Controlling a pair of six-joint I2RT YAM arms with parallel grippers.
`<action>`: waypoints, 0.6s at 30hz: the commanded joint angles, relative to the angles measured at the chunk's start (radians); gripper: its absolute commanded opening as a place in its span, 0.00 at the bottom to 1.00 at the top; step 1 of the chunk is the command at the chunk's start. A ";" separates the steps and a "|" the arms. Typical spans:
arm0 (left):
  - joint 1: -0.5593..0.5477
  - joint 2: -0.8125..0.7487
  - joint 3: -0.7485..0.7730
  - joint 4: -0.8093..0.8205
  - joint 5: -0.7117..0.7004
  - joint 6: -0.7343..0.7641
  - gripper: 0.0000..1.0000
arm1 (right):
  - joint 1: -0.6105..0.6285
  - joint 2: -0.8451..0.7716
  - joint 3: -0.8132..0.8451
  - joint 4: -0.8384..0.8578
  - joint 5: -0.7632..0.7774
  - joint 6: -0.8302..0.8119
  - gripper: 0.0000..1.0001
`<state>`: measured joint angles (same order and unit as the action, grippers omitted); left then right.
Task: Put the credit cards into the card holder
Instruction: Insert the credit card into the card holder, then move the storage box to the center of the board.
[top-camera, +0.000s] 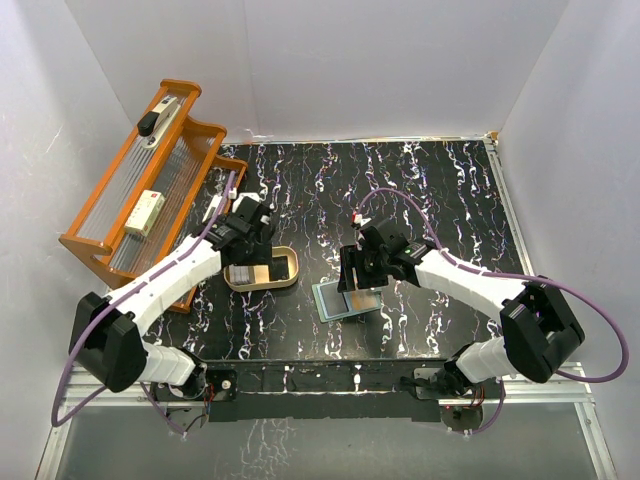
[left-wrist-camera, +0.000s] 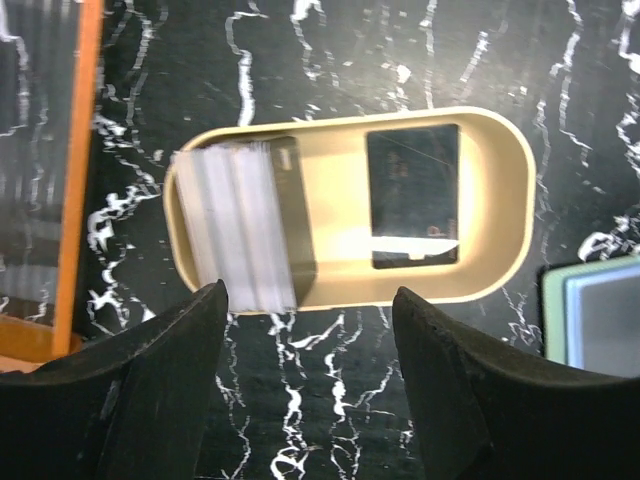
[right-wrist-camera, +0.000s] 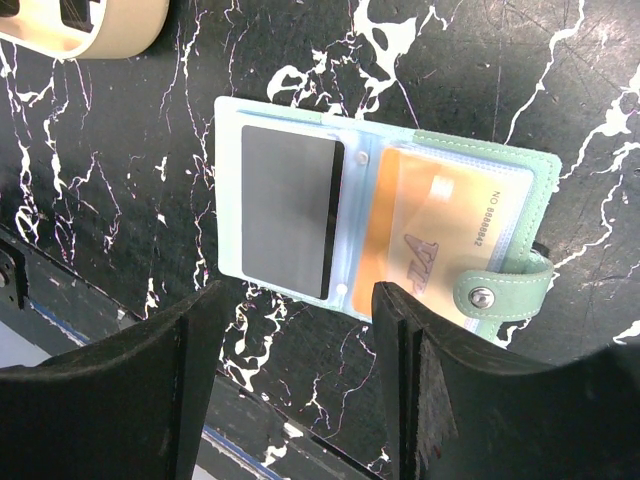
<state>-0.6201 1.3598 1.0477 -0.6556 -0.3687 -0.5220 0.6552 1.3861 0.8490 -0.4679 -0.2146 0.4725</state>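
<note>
The card holder (right-wrist-camera: 520, 190) lies open on the black marbled table, pale green with clear light-blue sleeves and a snap tab. One sleeve holds a dark credit card (right-wrist-camera: 290, 205), the other an orange one (right-wrist-camera: 440, 235). My right gripper (right-wrist-camera: 300, 295) hovers open just above it, holding nothing. In the top view the holder (top-camera: 330, 300) sits near the middle of the table's front edge. A tan oval dish (left-wrist-camera: 340, 290) holds a blurred pale card (left-wrist-camera: 235, 225) at its left end and a dark card (left-wrist-camera: 413, 195) on the right. My left gripper (left-wrist-camera: 310, 310) is open and empty above the dish's far rim.
An orange wooden rack (top-camera: 150, 180) stands at the left against the wall, close to the left arm. The dish (top-camera: 285, 280) lies left of the card holder. The table's front edge (right-wrist-camera: 100, 330) runs some way in front of the right gripper. White walls enclose the table.
</note>
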 joint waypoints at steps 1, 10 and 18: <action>0.066 -0.028 0.008 -0.056 -0.029 0.095 0.67 | 0.003 -0.024 0.039 0.042 0.005 -0.009 0.58; 0.143 0.046 -0.026 -0.003 -0.018 0.150 0.73 | 0.004 -0.030 0.031 0.051 -0.010 -0.016 0.59; 0.174 0.126 -0.033 0.022 0.009 0.187 0.76 | 0.004 -0.037 0.011 0.060 -0.009 -0.016 0.59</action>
<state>-0.4637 1.4635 1.0187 -0.6327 -0.3710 -0.3664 0.6552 1.3861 0.8490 -0.4664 -0.2195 0.4698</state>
